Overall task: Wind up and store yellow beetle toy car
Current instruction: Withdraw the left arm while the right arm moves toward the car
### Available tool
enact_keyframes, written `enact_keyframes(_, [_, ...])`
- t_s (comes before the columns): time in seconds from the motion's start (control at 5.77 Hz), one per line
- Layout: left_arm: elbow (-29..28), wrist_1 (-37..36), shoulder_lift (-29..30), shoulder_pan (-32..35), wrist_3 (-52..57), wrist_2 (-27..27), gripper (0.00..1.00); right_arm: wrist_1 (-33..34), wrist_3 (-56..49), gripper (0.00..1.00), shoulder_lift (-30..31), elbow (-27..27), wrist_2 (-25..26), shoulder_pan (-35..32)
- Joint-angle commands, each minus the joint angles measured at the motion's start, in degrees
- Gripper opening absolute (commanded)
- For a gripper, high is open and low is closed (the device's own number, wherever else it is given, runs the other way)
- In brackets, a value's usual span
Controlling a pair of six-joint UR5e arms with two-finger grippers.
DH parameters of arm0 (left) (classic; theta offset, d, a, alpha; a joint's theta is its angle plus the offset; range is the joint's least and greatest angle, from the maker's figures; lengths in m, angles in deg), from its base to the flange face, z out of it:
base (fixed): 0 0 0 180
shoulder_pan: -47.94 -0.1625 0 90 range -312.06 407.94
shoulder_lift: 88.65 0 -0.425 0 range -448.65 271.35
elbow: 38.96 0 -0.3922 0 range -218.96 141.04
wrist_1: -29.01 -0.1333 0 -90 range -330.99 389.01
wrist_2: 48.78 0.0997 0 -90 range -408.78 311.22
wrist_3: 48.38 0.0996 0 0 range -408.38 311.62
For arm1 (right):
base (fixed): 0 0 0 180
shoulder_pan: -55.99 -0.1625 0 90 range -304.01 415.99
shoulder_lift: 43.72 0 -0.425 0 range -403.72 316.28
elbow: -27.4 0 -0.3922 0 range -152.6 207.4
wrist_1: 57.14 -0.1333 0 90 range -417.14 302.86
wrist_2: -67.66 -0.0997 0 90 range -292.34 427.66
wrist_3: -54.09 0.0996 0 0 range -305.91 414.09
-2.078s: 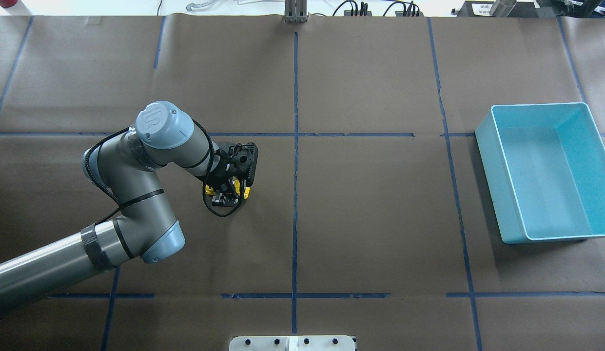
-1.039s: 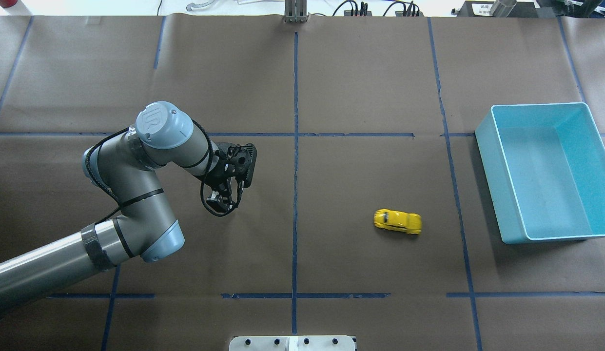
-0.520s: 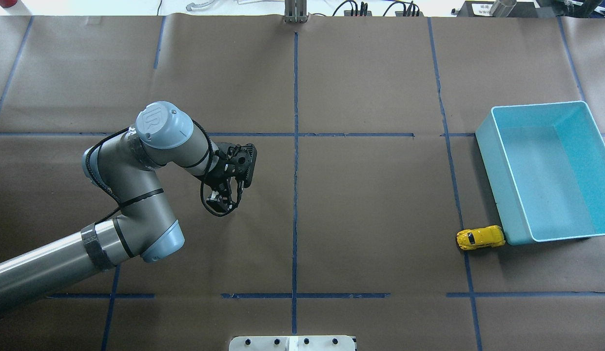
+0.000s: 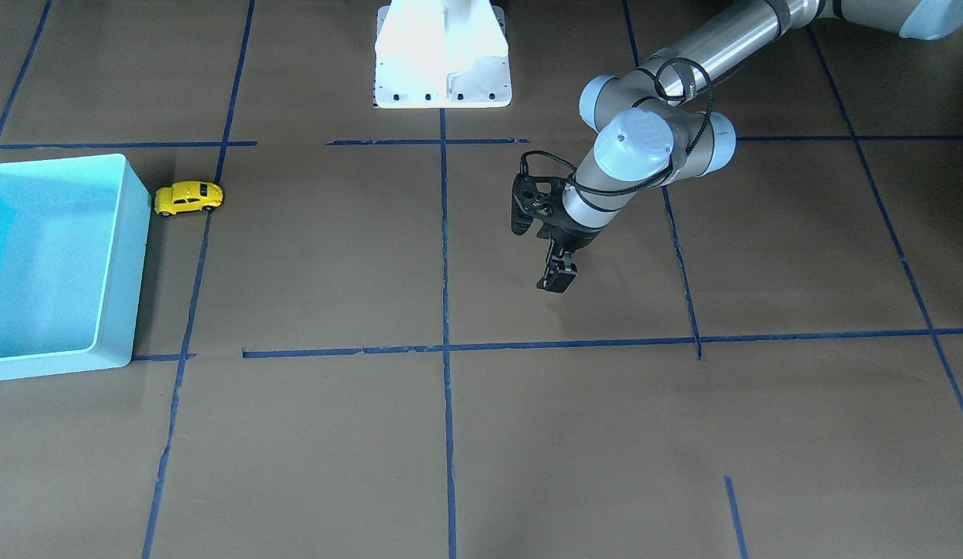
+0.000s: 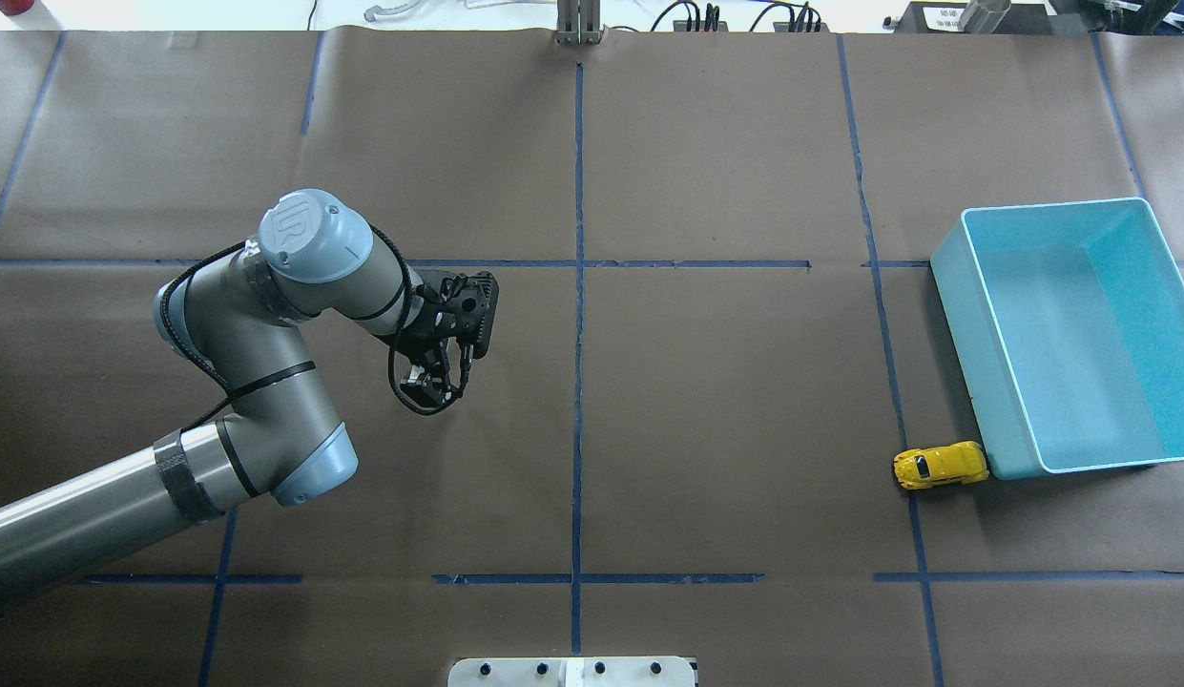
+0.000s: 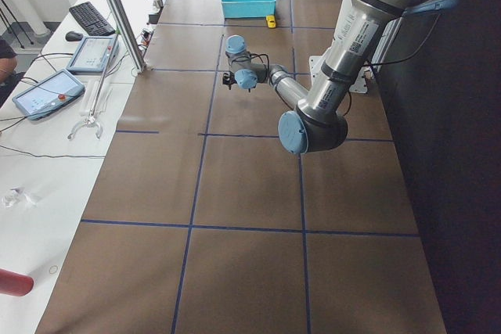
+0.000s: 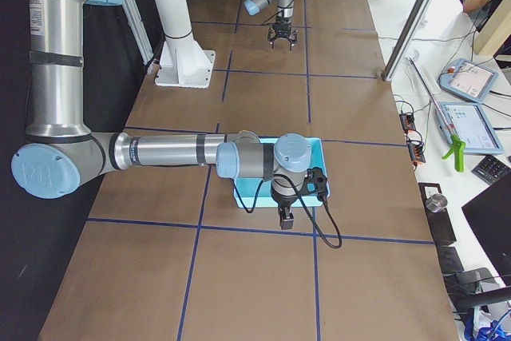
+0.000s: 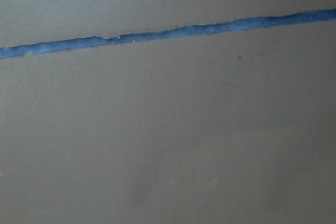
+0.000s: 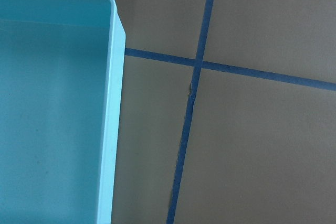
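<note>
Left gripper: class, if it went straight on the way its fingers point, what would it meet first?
The paper-covered table. The left gripper points roughly straight down, and its wrist view shows only brown paper and blue tape beneath. The yellow beetle toy car lies far off that line.

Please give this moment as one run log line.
yellow beetle toy car: on table, outside light blue bin, at its corner | left gripper: open, empty | right gripper: open, empty | not stored

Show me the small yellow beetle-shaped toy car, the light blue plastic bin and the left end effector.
small yellow beetle-shaped toy car (image 5: 940,466): overhead view, middle of its body.
light blue plastic bin (image 5: 978,353): overhead view, its outer wall.
left end effector (image 4: 556,277): front-facing view, between its fingertips.
</note>
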Motion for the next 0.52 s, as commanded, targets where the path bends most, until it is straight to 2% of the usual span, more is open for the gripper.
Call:
enact_keyframes(0.0, [4.7, -11.8, -0.9, 5.3, -0.6, 0.3, 1.00, 0.1, -0.1, 1.00, -0.8, -2.5, 0.0, 0.8])
enact_keyframes(0.17, [6.1, -17.9, -1.2, 8.5, -3.0, 0.3, 1.00, 0.3, -0.1, 1.00, -0.8, -7.5, 0.3, 3.3])
enact_keyframes(0.35, [6.4, -19.7, -2.7, 12.0, -7.4, -0.6, 1.00, 0.2, 0.0, 1.00, -0.8, -11.9, 0.0, 5.2])
